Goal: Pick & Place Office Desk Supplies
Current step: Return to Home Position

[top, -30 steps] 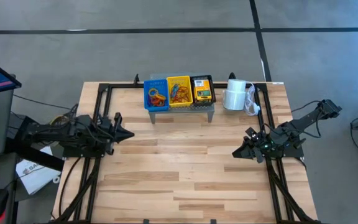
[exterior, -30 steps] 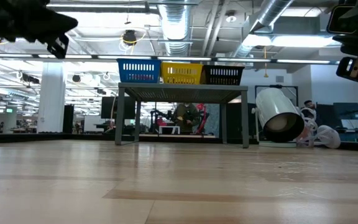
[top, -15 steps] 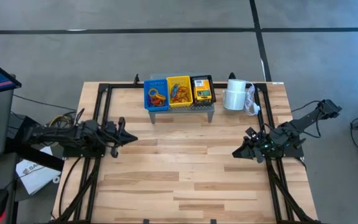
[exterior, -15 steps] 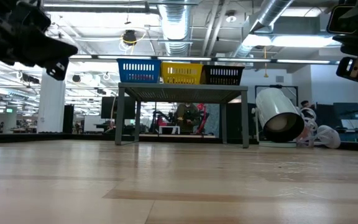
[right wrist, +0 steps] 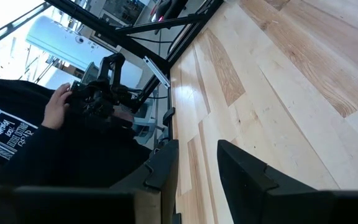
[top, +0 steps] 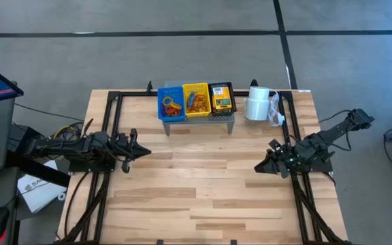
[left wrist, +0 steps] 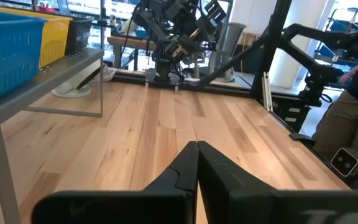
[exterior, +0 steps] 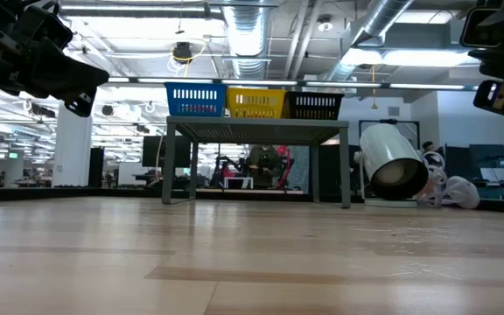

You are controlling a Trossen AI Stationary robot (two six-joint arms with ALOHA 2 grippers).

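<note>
Blue basket (top: pixel 171 103), yellow basket (top: pixel 196 99), black basket (top: pixel 222 99) (abreast) on shelf (exterior: pixel 256 128), left pincer (top: pixel 143 151) closed, right pincer (top: pixel 258 167) parted.

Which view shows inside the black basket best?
High view: it looks straight down into the black basket, showing a yellow box. Low view shows only its side, left wrist a sliver, right wrist nothing.

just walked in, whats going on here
Nothing is being handled right now. The blue basket, yellow basket and black basket sit side by side on the grey shelf at the far edge of the table, a white lamp beside it. The left gripper, shut and empty, hangs over the left side; the right gripper, open and empty, over the right.
</note>
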